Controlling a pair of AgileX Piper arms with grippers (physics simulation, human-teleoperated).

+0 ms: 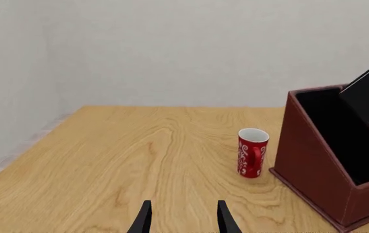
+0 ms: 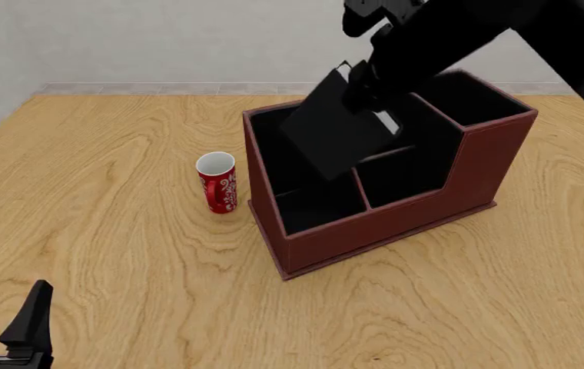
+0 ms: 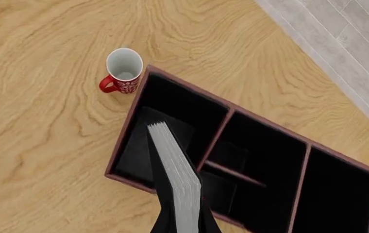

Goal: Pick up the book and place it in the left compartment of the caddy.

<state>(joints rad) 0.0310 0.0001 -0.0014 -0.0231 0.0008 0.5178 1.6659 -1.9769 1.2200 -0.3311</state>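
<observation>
While my right end effector (image 2: pixel 366 92) clamps the tilted book (image 2: pixel 335 132) over the left compartment (image 3: pixel 147 127), its corner risks catching the divider (image 3: pixel 215 139); left end effector (image 1: pixel 183 217) idle, open.

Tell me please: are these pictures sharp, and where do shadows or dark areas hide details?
Front view: sharp; the right arm, the book and the caddy interior merge into black, hiding the right tool. Left wrist view: even light, soft shadow under the mug; left tool tips crisp. Right wrist view: white page edges clear, compartment floors nearly featureless.
</observation>
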